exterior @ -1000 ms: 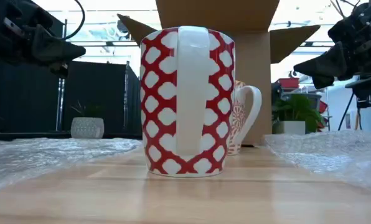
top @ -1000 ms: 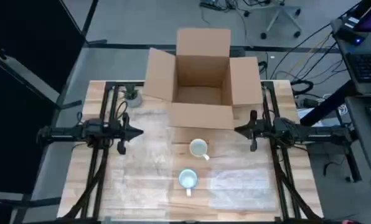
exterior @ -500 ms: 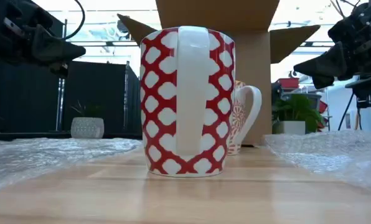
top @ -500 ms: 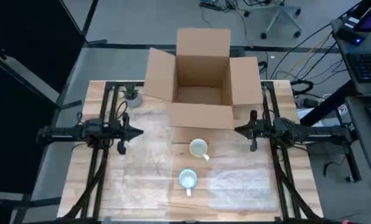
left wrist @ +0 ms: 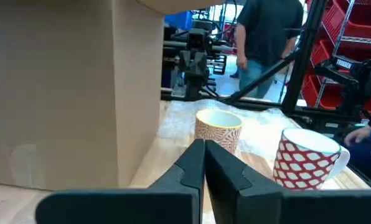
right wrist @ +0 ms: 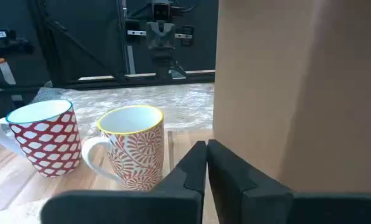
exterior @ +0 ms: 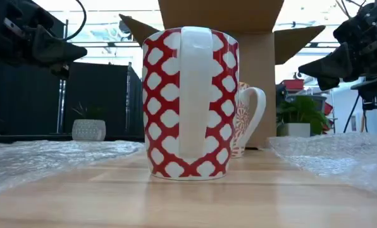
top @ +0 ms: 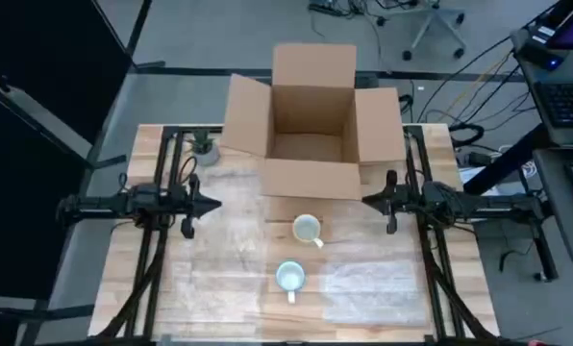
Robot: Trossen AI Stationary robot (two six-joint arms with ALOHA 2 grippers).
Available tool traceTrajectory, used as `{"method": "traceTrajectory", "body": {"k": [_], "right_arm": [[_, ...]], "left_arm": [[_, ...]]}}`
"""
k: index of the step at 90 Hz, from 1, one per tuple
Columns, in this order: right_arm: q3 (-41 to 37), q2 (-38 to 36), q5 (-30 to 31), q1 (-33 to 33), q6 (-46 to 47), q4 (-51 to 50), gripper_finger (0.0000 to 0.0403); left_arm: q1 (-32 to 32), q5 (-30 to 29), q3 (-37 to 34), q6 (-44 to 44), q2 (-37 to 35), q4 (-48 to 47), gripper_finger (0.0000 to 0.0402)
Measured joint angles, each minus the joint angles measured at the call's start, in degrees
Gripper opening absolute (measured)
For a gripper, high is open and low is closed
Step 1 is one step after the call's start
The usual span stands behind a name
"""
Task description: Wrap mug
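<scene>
Both arms hang level above the wooden counter (top: 219, 308), one at each side. The left gripper (top: 212, 204) has its fingers (left wrist: 192, 168) pressed together on nothing; across from it, the right gripper (top: 367, 201) matches, fingers (right wrist: 195, 168) closed and empty. Between them, on bare wood, stand two mugs. The red-and-white lattice-patterned mug (exterior: 190, 102) sits upright nearer the counter's front edge, handle facing the low camera. Just behind it stands the yellow-rimmed mug with red swirl pattern (right wrist: 133, 148), close to the open brown cardboard box (top: 311, 125) at the back. Clear bubble wrap sheets (exterior: 331, 155) lie flat on both sides of the mugs. Neither mug touches the wrap. A person (left wrist: 269, 31) stands beyond the counter.
</scene>
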Motion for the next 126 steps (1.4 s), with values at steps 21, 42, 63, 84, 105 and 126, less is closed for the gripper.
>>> {"method": "traceTrajectory", "body": {"k": [21, 42, 63, 84, 105, 126], "right_arm": [[0.0, 0.0, 0.0, 0.0, 0.0, 0.0, 0.0], [0.0, 0.0, 0.0, 0.0, 0.0, 0.0, 0.0], [0.0, 0.0, 0.0, 0.0, 0.0, 0.0, 0.0], [0.0, 0.0, 0.0, 0.0, 0.0, 0.0, 0.0], [0.0, 0.0, 0.0, 0.0, 0.0, -0.1, 0.0], [0.0, 0.0, 0.0, 0.0, 9.3, 0.0, 0.0]], "left_arm": [[0.0, 0.0, 0.0, 0.0, 0.0, 0.0, 0.0], [0.0, 0.0, 0.0, 0.0, 0.0, 0.0, 0.0], [0.0, 0.0, 0.0, 0.0, 0.0, 0.0, 0.0], [0.0, 0.0, 0.0, 0.0, 0.0, 0.1, 0.0], [0.0, 0.0, -0.2, -3.1, 0.0, 6.2, 0.0], [-0.1, 0.0, -0.1, -11.7, 0.0, 18.2, 0.0]]}}
